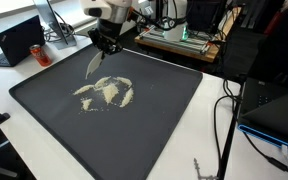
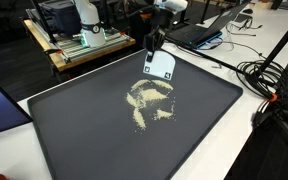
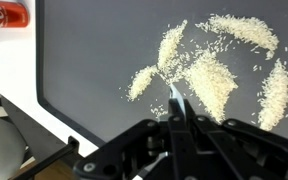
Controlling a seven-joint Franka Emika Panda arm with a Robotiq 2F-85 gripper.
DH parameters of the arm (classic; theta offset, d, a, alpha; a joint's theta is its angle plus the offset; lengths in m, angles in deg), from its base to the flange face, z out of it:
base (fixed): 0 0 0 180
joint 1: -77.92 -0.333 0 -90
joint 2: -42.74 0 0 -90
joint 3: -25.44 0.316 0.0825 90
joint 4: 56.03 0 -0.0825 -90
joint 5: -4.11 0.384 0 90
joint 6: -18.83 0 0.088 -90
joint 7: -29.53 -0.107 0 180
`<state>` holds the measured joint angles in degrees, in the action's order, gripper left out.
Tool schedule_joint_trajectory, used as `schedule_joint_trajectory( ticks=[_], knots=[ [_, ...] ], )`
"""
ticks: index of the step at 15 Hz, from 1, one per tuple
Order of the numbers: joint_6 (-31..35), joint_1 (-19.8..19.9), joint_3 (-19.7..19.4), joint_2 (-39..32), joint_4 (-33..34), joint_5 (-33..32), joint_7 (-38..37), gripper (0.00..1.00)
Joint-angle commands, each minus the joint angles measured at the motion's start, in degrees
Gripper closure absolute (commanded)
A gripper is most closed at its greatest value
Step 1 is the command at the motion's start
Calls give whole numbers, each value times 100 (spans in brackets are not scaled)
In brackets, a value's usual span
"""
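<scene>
Closest up, my gripper (image 3: 176,118) is clamped tight on a thin white scraper (image 3: 174,97), edge-on in the wrist view. In an exterior view the scraper (image 2: 160,66) shows its flat face. It hangs over the dark mat (image 1: 164,110), just beside the scattered rice (image 1: 106,92), at the pile's edge. Its tip doesn't touch the mat. Rice lies in several patches mid-mat. Red can (image 3: 6,13) sits off the mat on the white table (image 3: 14,80). Laptop (image 1: 19,40) well apart.

Bare mat (image 1: 169,125) around rice (image 1: 106,92) — laptop (image 1: 19,42) beyond
</scene>
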<state>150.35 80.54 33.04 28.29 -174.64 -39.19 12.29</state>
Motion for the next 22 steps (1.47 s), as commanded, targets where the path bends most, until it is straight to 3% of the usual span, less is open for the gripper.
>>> schedule_joint_trajectory(
  ticks=[1,3,4,8,9,13,14,19,22],
  knots=[
    [121,-75,-314,-704,681,580,1289,99],
    [296,13,-369,-883,782,922,2171,99],
    [395,329,-115,-939,783,995,2609,99],
    [914,817,112,-1085,702,1381,4227,99],
    [793,237,-404,-974,649,1279,3609,96],
    [918,405,-350,-1038,660,1258,4192,99],
    [1226,555,-162,-1016,545,1402,4887,99],
    [1692,567,-114,-995,398,1436,6385,99],
    [1599,595,-65,-1068,388,1690,7436,99]
  ],
)
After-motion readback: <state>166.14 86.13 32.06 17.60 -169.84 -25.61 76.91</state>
